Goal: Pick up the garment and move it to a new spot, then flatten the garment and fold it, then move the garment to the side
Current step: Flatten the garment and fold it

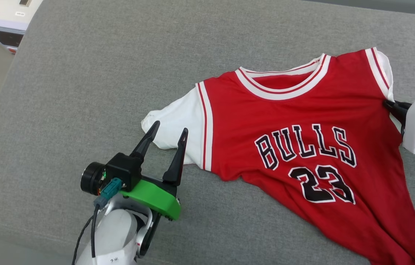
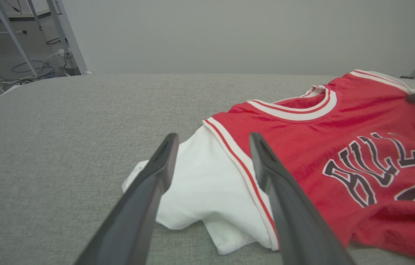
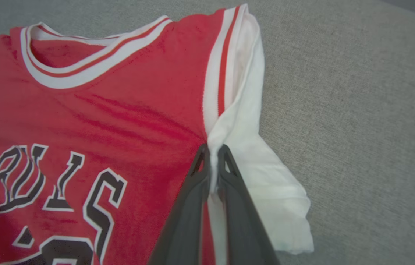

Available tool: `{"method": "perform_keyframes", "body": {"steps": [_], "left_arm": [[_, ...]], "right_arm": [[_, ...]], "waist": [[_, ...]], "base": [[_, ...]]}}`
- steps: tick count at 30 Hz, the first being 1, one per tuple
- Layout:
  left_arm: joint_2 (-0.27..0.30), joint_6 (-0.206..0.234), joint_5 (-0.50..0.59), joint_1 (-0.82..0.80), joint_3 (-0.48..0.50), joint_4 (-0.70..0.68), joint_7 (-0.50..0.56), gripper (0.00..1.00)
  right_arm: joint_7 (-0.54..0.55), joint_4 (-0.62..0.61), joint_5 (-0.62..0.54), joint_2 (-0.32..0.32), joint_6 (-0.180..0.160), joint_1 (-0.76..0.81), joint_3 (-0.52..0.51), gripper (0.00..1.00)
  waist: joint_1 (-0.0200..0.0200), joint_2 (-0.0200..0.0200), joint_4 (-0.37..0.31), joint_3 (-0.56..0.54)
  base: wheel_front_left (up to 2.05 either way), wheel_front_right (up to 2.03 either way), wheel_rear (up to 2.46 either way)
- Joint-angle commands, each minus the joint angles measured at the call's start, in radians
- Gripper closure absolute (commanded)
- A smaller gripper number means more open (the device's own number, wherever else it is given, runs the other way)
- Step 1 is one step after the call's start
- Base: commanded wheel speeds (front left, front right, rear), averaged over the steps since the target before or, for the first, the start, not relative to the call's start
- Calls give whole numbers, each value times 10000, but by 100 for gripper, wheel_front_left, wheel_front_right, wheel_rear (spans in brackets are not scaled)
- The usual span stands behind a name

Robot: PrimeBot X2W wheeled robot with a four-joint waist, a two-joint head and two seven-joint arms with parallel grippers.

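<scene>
The garment [image 1: 295, 121], a red jersey with white sleeves, black lettering and the number 23, lies face up on the grey cushion [image 1: 82, 92], collar toward the far side. My left gripper [image 1: 169, 130] hovers open over the near edge of its white left sleeve [image 2: 200, 176], fingers apart with nothing between them. At the right, my right gripper [image 3: 213, 151] is shut on a pinch of fabric where the striped armhole trim meets the other white sleeve [image 3: 266, 176]. Its dark fingers [image 1: 395, 106] reach into the jersey's right edge.
The grey cushion stretches wide to the left and far side of the jersey. A white box [image 1: 7, 16] stands off its far left corner. Metal frame legs and cables [image 2: 27, 44] lie on the floor beyond.
</scene>
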Motion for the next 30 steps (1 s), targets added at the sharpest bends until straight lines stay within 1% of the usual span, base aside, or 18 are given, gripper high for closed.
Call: {"method": "perform_keyframes", "body": {"steps": [1, 4, 9, 13, 15, 19, 22, 26, 29, 30], "left_arm": [[-54, -64, 97, 76, 79, 39, -57, 0], [-71, -108, 127, 135, 149, 101, -57, 0], [-98, -172, 159, 222, 262, 242, -57, 0], [-123, -223, 183, 216, 304, 317, -57, 0], [-136, -238, 200, 225, 325, 333, -57, 0], [-159, -276, 238, 275, 322, 357, -57, 0], [-153, -301, 253, 245, 334, 380, -57, 0], [-157, -333, 275, 159, 341, 407, -57, 0], [-176, -352, 304, 94, 320, 447, -57, 0], [-182, -358, 306, 74, 319, 460, -57, 0]], "right_arm": [[52, -270, 212, 20, -7, 218, -84, 100], [73, -870, 741, 194, -7, 511, -322, 100], [226, -1891, 1812, 764, -7, 1038, -835, 100], [617, -2301, 2386, 1282, -7, 1764, -1663, 100], [857, -2492, 2467, 1484, -7, 2296, -2100, 100], [1097, -2761, 2277, 1778, -7, 3347, -3243, 100], [1173, -2712, 2001, 1917, -7, 3726, -4039, 100], [1252, -2187, 1675, 2047, -7, 3742, -4867, 100], [906, -1593, 799, 1789, -7, 3564, -5148, 100], [729, -1405, 468, 1695, -7, 3508, -5177, 0]], "waist": [[0, 0, -223, -186], [0, 0, -387, -305], [0, 0, -648, -531], [0, 0, -760, -667], [0, 0, -800, -689], [0, 0, -826, -635], [0, 0, -831, -508], [0, 0, -817, -356], [0, 0, -796, -241], [0, 0, -791, -221]], "base": [[0, 0, 0], [0, 0, 0], [0, 0, 0], [0, 0, 0], [0, 0, 0], [0, 0, 0], [0, 0, 0], [0, 0, 0], [0, 0, 0], [0, 0, 0]]}}
